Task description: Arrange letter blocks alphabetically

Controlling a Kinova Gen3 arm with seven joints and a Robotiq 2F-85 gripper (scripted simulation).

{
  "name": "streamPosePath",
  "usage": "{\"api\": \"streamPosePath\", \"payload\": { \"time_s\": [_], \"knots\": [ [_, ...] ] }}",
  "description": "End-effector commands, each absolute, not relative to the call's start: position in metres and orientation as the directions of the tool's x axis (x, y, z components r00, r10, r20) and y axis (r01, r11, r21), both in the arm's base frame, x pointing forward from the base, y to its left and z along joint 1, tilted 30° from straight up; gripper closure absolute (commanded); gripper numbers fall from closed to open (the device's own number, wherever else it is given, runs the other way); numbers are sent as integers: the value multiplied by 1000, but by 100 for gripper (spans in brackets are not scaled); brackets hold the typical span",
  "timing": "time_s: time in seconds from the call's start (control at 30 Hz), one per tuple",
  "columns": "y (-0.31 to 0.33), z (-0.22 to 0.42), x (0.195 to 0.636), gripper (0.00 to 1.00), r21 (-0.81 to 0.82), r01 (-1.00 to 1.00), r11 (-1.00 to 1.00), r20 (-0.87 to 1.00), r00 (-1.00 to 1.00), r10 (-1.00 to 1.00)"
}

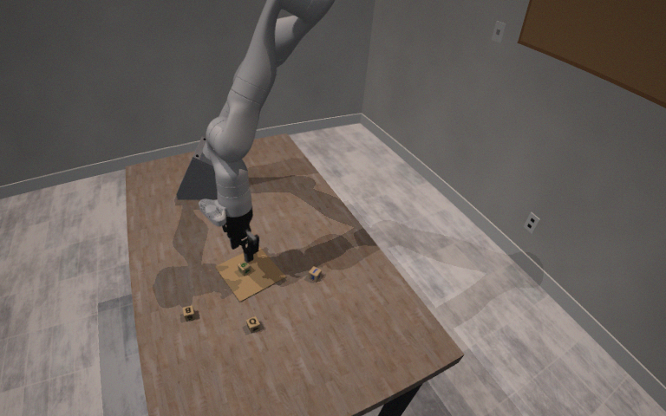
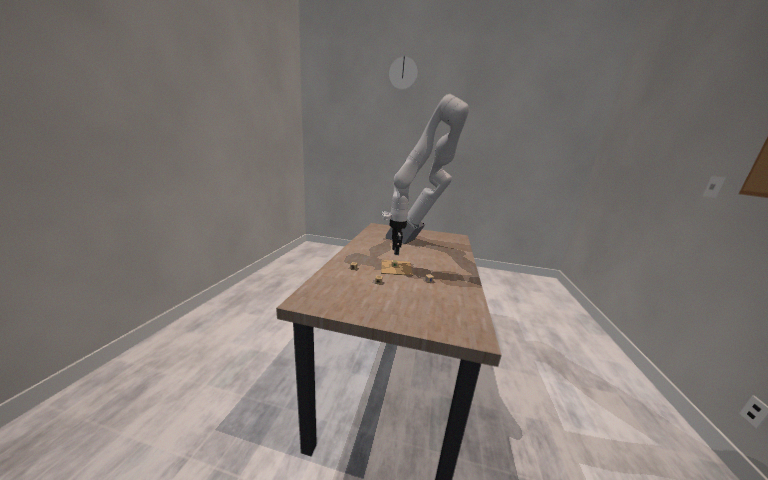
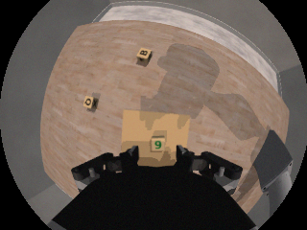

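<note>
A small tan mat [image 1: 257, 287] [image 2: 404, 270] [image 3: 136, 126] lies flat on the wooden table [image 1: 319, 353]. On it stands a block with a green mark [image 1: 244, 267] [image 2: 393, 264] [image 3: 157, 144]; in the wrist view the mark looks like a 9. My gripper [image 1: 249, 255] [image 2: 397, 250] [image 3: 157, 151] is open and hangs just above this block, with a finger to each side and not touching it. A block with a blue letter [image 1: 315, 273] [image 2: 429, 277] lies off the mat to one side. The B block [image 1: 188, 312] [image 2: 353, 266] and the Q block [image 1: 252, 323] [image 2: 378, 279] lie off the mat towards the table's far end.
The wrist view shows two dark-lettered blocks [image 3: 145, 56] [image 3: 90, 102] on the bare wood beyond the mat. The arm's grey base mount [image 1: 193, 181] sits at the table's other end. The arm's shadows fall across the mat and the wood around it.
</note>
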State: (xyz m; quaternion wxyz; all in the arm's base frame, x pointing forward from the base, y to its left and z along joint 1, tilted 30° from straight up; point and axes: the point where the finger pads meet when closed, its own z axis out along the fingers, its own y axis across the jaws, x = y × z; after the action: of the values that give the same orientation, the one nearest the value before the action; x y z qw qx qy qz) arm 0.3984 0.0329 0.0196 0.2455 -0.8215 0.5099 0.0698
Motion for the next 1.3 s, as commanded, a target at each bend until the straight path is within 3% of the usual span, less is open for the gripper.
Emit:
{"api": "streamPosePath", "payload": {
  "time_s": [0.0, 1.27],
  "knots": [
    [35, 15, 397, 38, -328, -874, -359, -370, 468, -803],
    [48, -8, 401, 38, -328, -874, -359, -370, 468, -803]
  ]
}}
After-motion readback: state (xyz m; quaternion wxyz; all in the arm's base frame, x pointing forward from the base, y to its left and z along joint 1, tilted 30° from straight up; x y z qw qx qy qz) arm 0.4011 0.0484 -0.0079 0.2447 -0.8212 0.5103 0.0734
